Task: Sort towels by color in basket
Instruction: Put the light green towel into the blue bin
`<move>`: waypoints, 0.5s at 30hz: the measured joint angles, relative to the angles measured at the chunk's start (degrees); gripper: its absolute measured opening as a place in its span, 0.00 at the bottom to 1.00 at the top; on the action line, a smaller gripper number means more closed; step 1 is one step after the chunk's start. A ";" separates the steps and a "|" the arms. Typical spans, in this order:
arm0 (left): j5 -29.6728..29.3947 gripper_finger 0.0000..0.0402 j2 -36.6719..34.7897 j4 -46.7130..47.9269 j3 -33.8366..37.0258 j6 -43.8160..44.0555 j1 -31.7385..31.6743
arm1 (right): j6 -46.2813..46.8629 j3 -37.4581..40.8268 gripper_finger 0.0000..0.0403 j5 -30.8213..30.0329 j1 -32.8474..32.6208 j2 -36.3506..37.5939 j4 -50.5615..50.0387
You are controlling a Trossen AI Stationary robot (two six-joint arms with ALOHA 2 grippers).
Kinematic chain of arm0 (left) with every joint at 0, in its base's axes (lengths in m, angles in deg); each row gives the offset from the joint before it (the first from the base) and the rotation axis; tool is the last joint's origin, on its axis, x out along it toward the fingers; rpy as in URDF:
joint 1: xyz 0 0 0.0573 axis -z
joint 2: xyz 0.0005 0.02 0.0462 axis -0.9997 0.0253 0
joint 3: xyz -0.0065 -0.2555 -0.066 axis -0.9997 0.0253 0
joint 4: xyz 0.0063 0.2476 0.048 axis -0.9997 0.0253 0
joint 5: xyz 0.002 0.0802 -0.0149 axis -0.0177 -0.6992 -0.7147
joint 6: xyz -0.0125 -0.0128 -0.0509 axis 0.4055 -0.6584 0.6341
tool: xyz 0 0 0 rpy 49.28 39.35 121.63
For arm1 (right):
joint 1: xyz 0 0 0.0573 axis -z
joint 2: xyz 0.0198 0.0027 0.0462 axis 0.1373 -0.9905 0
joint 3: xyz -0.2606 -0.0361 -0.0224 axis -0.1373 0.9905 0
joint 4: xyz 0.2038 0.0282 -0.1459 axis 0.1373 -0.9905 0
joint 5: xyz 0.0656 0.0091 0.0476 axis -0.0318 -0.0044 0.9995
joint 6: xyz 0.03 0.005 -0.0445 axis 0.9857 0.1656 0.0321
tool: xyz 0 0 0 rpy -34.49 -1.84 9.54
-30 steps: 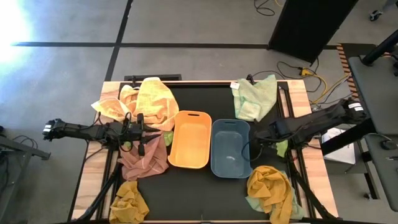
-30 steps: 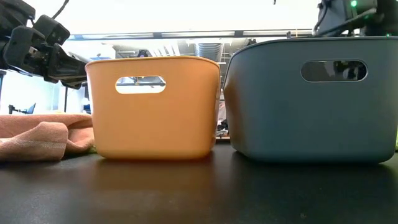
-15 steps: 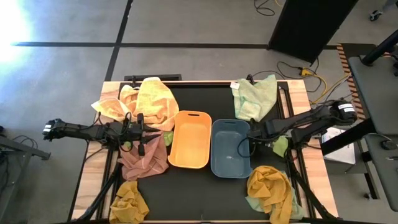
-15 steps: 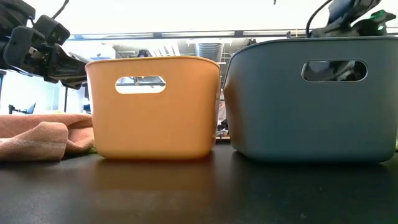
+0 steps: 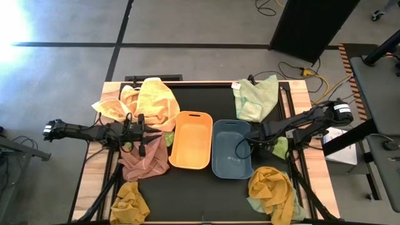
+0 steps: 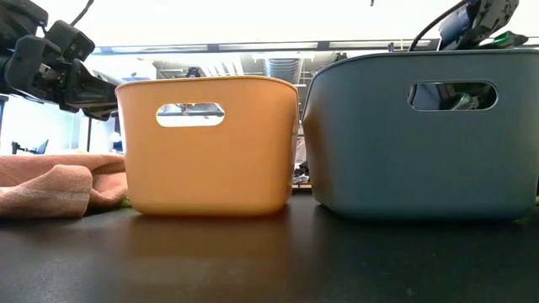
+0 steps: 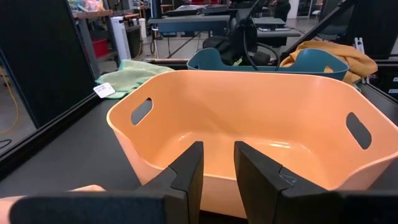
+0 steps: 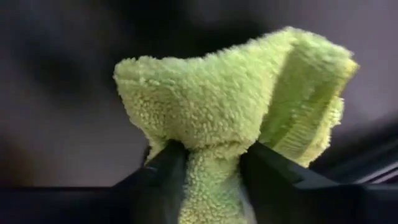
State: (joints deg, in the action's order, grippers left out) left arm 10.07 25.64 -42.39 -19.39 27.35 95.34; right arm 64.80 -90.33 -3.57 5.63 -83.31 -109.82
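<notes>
My right gripper (image 8: 211, 167) is shut on a lime green towel (image 8: 236, 99) and hovers over the table just right of the blue tub (image 5: 230, 164); in the high view the cloth shows as a lime patch by the right arm. My left gripper (image 7: 217, 171) is open and empty, level with the orange tub (image 5: 190, 148) and just left of it. A salmon pink towel (image 5: 145, 157) lies on the table under the left arm. A yellow and pink pile (image 5: 145, 102) rests at the far left. A pale green towel (image 5: 256, 97) lies at the far right. My right gripper pinches a bunched fold of the lime green towel (image 8: 211, 177) between its two fingers (image 8: 163, 171). Several layers are gathered there, and the cloth bulges out beyond the fingertips. Where the rest of the towel hangs does not show.
A mustard towel (image 5: 129, 200) lies at the near left corner. A mustard towel on a pale green one (image 5: 270, 187) sits at the near right. A lime patch (image 5: 282, 147) shows under the right arm, and a lime scrap (image 5: 167, 136) beside the orange tub. Both tubs stand side by side mid-table.
My right gripper has moved toward the table's left, still to the right of the blue tub, keeping its hold on the lime towel.
</notes>
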 joint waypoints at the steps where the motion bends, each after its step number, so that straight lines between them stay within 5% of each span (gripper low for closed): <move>1: 0.00 0.19 0.01 0.00 0.00 0.00 0.01 | 0.03 0.00 0.29 -0.25 -0.01 0.51 0.21; 6: 0.00 0.19 0.02 0.00 0.00 0.00 0.02 | 0.05 -3.06 0.06 -1.55 -0.37 4.39 -4.81; 15: 0.00 0.19 0.02 -0.02 0.00 0.00 0.00 | 7.47 -22.57 0.03 -11.85 -2.82 12.71 -26.18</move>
State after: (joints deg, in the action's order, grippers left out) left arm 10.07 25.67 -42.41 -19.39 27.35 95.34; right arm 72.27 -112.90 -15.42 2.81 -70.60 -136.00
